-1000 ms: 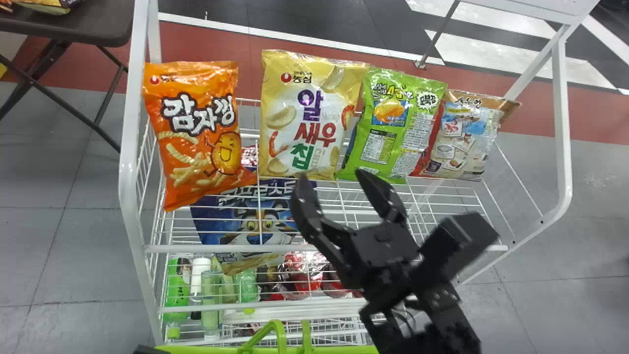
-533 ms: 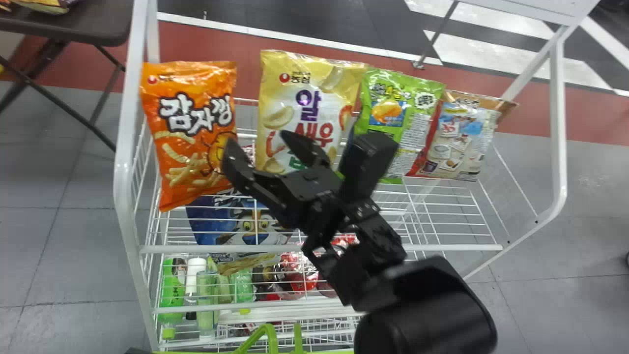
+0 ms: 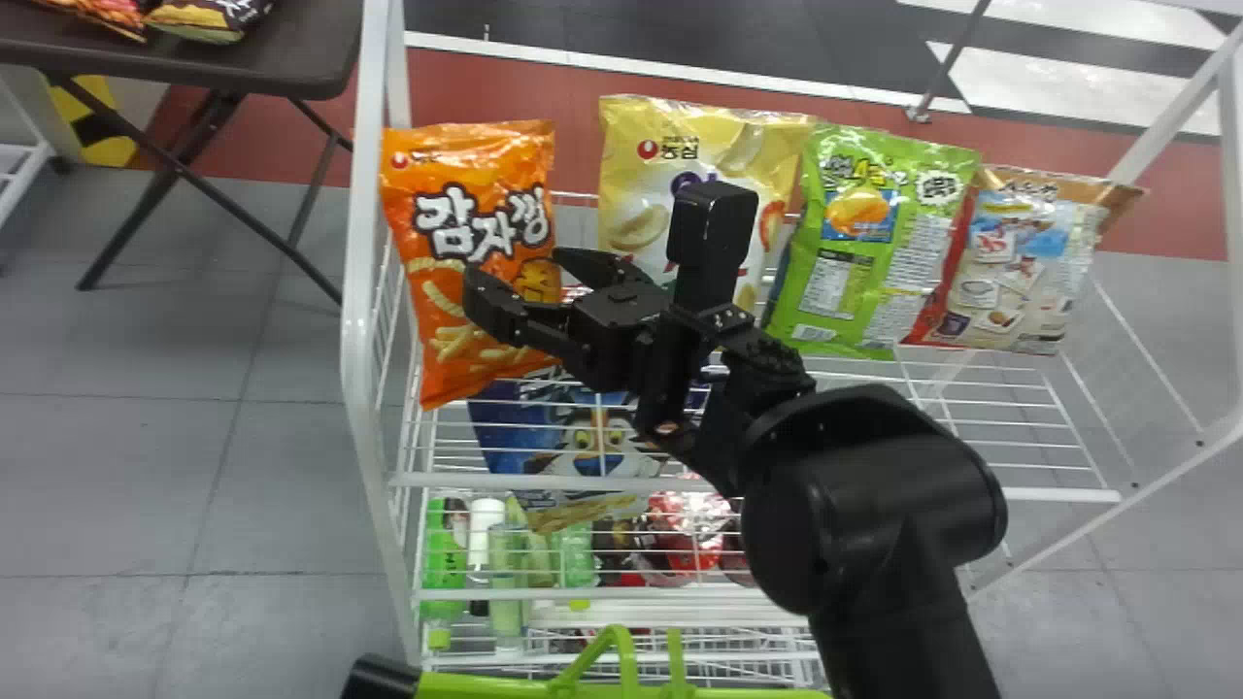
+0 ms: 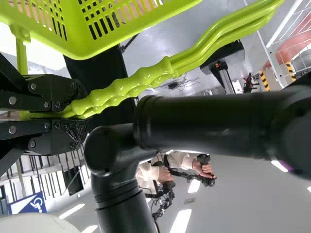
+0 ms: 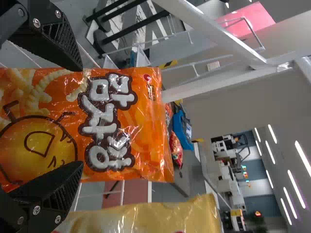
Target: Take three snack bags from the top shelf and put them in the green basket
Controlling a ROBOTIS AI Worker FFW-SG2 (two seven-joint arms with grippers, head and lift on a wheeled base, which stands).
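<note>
The right gripper [image 3: 515, 264] is reaching in over the shelving with its fingers standing wide apart, empty, in front of the orange bag [image 3: 466, 175]; the right wrist view is showing the bag between the fingers, its lower end running out of frame, and whether either finger is touching it is hard to tell. The orange bag is standing at the left end of the top shelf [image 3: 1058, 495]. Beside it the yellow bag [image 3: 631, 155] is losing its lower front behind the gripper, while the green bag [image 3: 855, 291] and the brown-and-red bag [image 3: 1010, 282] are standing farther right, overlapping. Below, a blue bag [image 3: 505, 437] is showing through the wires, partly hidden by the arm. The left gripper [image 4: 73, 115] is closing tightly around the handles [image 4: 146, 80] of the green basket [image 3: 486, 686], which the head view is cutting off at its bottom edge.
</note>
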